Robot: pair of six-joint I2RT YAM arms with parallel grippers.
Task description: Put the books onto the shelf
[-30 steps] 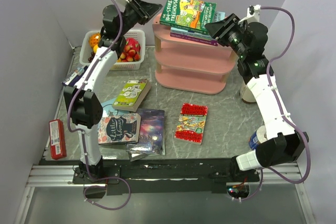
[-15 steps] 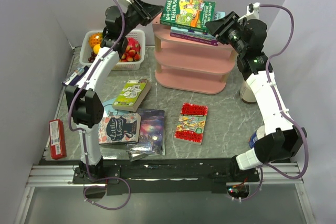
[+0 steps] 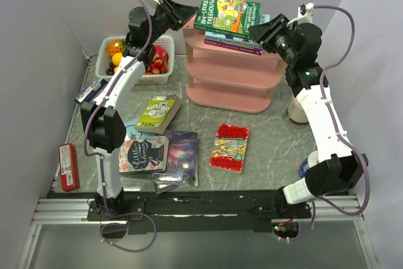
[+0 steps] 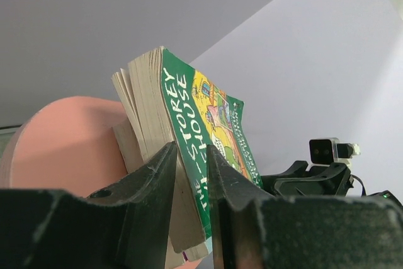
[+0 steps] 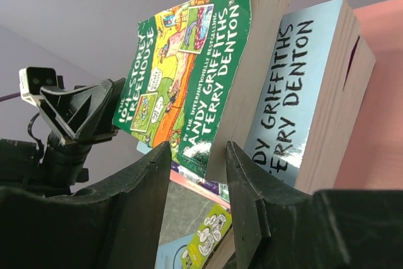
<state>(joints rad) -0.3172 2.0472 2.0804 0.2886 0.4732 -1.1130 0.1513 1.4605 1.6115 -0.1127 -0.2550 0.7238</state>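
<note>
The pink shelf [image 3: 233,80] stands at the back centre with a small stack of books on its top tier. The green Treehouse book [image 3: 228,12] is tilted above that stack. My left gripper [image 3: 192,12] is shut on its left end; in the left wrist view the green book [image 4: 189,111] fills the gap of that gripper [image 4: 189,152]. My right gripper [image 3: 255,31] is shut on the book's right corner [image 5: 189,74], one finger [image 5: 242,174] between it and the light blue book [image 5: 296,92]. Several books lie on the table: lime [image 3: 157,113], dark [image 3: 143,154], galaxy [image 3: 181,152], red [image 3: 230,147].
A white fruit basket [image 3: 107,45] stands left of the shelf. A small red box [image 3: 68,167] lies at the table's left edge and a blue-white carton [image 3: 91,91] lies near the left arm. A blue can [image 3: 306,167] stands by the right arm's base.
Both grippers have crept a little to the right and slightly tighter on the green book. The book has shifted a touch to the right; the left arm leaned right.
</note>
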